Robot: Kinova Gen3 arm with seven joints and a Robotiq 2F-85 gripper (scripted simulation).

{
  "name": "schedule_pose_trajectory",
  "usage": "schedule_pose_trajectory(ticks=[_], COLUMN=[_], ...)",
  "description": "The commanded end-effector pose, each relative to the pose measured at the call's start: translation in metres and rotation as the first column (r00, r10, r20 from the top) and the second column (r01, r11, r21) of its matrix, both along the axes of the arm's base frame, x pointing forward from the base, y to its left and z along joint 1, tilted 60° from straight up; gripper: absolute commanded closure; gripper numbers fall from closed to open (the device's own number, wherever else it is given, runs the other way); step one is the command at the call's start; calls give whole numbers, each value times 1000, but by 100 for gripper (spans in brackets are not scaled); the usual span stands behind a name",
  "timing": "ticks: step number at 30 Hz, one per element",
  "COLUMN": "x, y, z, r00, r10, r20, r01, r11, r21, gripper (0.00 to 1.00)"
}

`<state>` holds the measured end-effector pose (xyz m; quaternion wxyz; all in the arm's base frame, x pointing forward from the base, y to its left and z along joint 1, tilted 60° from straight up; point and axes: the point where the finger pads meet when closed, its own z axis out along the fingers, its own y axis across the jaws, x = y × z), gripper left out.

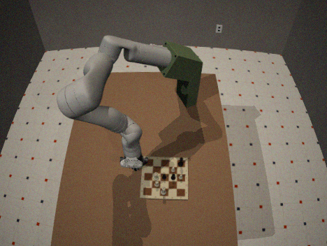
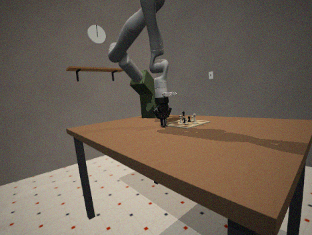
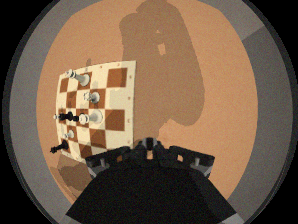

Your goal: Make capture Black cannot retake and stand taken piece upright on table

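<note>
My fingers [image 1: 136, 168] [image 2: 163, 125] point down, low over the table [image 1: 105, 147] [image 2: 173, 147] [image 3: 225, 85], just beside the edge of the chessboard [image 1: 141, 194] [image 2: 207, 121] [image 3: 130, 95]. They stand narrow, almost together — whether a slim piece is pinched between them, I cannot tell.

Three black pieces are on the board. One black piece [image 1: 181, 162] [image 3: 59, 147] stands in the corner square toward the green mount [image 1: 186, 63] [image 2: 147, 97], on the side away from my hand. The other two stand side by side in the middle row, with a white piece [image 1: 156, 176] [image 3: 95, 117] at one end of the pair and another white piece [image 1: 180, 177] at the other. A small white piece [image 1: 173, 169] [image 3: 68, 135] stands diagonally next to the corner one. Two more white ones stand on the far side of the middle row from the mount, the last of them in the outermost row. The pieces I can make out all look upright — the letters and digits are too small for me to read, so I cannot name their squares.
</note>
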<state>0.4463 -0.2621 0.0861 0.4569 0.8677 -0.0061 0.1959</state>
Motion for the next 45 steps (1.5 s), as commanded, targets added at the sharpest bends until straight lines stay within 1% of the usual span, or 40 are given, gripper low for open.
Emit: schedule_pose_trajectory(ticks=[1,2,4,5,7,8,10,11,23,27,31,33,41,45], x=[3,3,3,3,3,3,3,3,2,0,-6,-6,-20,-26], y=[1,1,1,1,1,1,1,1,1,5,17,17,52,65], z=[-1,-1,-1,-1,-1,-1,-1,-1,0,3,10,10,32,40], r00=[1000,1000,1000,1000,1000,1000,1000,1000,1000,1000,1000,1000,1000,1000], r10=[5,5,5,5,5,5,5,5,5,3,3,3,3,2], r20=[4,4,4,4,4,4,4,4,4,4,4,4,4,4], r01=[-5,-5,-5,-5,-5,-5,-5,-5,-5,-3,-3,-3,-3,-2], r11=[1000,1000,1000,1000,1000,1000,1000,1000,1000,1000,1000,1000,1000,1000], r21=[-2,-2,-2,-2,-2,-2,-2,-2,-2,-2,-2,-2,-1,-1], gripper=[93,87,87,80,80,73,73,66,66,66,66,66,66,66])
